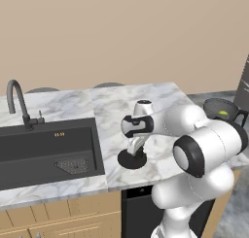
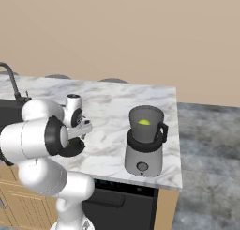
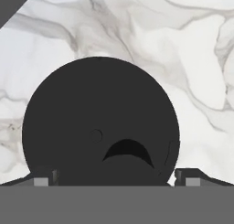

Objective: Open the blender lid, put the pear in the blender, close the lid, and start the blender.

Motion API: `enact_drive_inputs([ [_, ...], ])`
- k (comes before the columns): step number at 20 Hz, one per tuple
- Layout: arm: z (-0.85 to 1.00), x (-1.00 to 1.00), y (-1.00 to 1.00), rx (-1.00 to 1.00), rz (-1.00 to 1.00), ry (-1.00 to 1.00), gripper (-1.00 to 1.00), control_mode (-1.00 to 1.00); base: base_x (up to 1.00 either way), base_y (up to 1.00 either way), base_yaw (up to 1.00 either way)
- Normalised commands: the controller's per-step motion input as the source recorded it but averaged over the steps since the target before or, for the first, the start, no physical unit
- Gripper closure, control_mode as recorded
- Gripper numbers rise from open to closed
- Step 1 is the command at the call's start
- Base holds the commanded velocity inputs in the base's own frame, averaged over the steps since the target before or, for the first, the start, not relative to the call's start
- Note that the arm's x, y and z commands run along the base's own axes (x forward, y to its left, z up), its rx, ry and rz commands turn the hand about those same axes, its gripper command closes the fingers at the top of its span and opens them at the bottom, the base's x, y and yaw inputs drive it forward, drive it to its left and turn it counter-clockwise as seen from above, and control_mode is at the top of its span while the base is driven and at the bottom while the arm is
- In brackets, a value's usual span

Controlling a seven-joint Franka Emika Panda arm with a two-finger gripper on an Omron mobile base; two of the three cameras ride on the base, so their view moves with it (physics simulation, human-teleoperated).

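Blender lid (image 3: 98, 122), frame centre: light, rigid, flat disc, best pinched by its knob (image 3: 125, 152); gripper (image 3: 114, 181) spread wide above.

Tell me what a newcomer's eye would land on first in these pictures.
The big white arm dominates, its open end effector poised over the blender lid, a black disc lying flat on the marble counter beside the sink. Next comes the blender near the counter's right end, its jar uncovered with the yellow-green pear already inside.
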Motion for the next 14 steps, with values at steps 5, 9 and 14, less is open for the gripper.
enact_drive_inputs([
  [5, -0.16, 0.02, 0.00, 0.00, 0.00, 0.00, -1.00, -1.00, 0.00, 0.00, 0.00],
  [9, -0.29, 0.00, 0.00, 0.00, 0.00, 0.00, -1.00, -1.00, 0.00, 0.00, 0.00],
  [14, -0.18, 0.00, -0.05, 0.01, 0.00, 0.00, 1.00, -1.00, 0.00, 0.00, 0.00],
])
